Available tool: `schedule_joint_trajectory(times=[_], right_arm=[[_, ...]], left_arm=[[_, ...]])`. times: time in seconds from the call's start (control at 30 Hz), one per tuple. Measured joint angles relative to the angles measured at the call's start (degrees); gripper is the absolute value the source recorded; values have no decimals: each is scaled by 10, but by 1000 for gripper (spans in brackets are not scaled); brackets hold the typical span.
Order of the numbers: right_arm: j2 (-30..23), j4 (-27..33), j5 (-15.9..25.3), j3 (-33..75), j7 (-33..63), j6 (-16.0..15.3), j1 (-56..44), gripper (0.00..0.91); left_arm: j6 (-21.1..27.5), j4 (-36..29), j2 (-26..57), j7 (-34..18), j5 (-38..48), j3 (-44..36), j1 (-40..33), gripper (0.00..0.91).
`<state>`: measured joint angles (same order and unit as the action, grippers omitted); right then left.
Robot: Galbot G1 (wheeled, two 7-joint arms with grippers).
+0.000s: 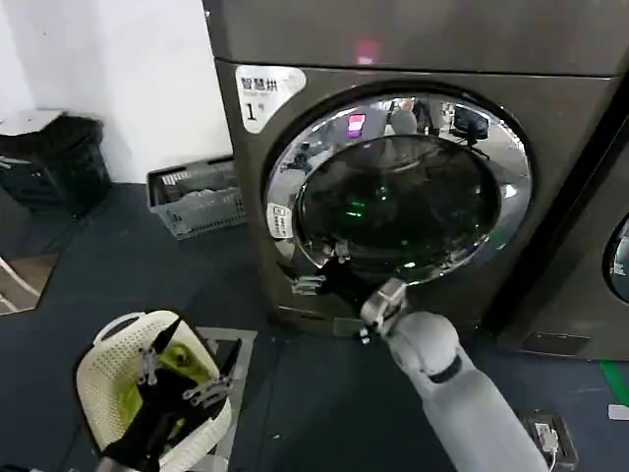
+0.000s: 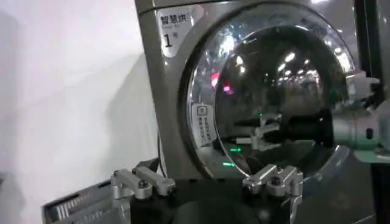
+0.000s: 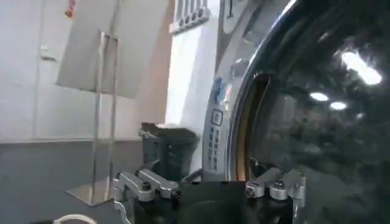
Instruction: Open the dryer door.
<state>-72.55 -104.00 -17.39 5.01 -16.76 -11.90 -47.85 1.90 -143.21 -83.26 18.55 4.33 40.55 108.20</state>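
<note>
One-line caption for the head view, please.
Right gripper reaches to the lower-left chrome rim of the closed dryer door; left gripper hangs open above a laundry basket.

round chrome-rimmed dryer door [image 1: 398,187] (dark tinted glass) sits nearly shut.

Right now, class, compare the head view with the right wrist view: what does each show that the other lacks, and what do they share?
Head view alone: the left gripper open above a white laundry basket, a grey crate by the wall, and the right gripper at the door's lower left rim.

Right wrist view alone: a dark recess in the rim's edge.

Both: the dryer door, closed, with chrome rim and dark glass.
</note>
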Motion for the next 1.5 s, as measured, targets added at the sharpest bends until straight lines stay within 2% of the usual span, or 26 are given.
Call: schedule_joint_trajectory(times=[0.7,1.07,1.5], right_arm=[[-22,48,0,-31,21,-4,44,907],[-22,58,-13,-50,17,4,64,907],[-22,61,-24,-52,26,-2,76,907]], left_arm=[[3,-5,-2,2,-2,-13,3,907],[2,-4,-4,0,-2,-17,6,907],[8,-14,-6,-2,2,-18,9,907]])
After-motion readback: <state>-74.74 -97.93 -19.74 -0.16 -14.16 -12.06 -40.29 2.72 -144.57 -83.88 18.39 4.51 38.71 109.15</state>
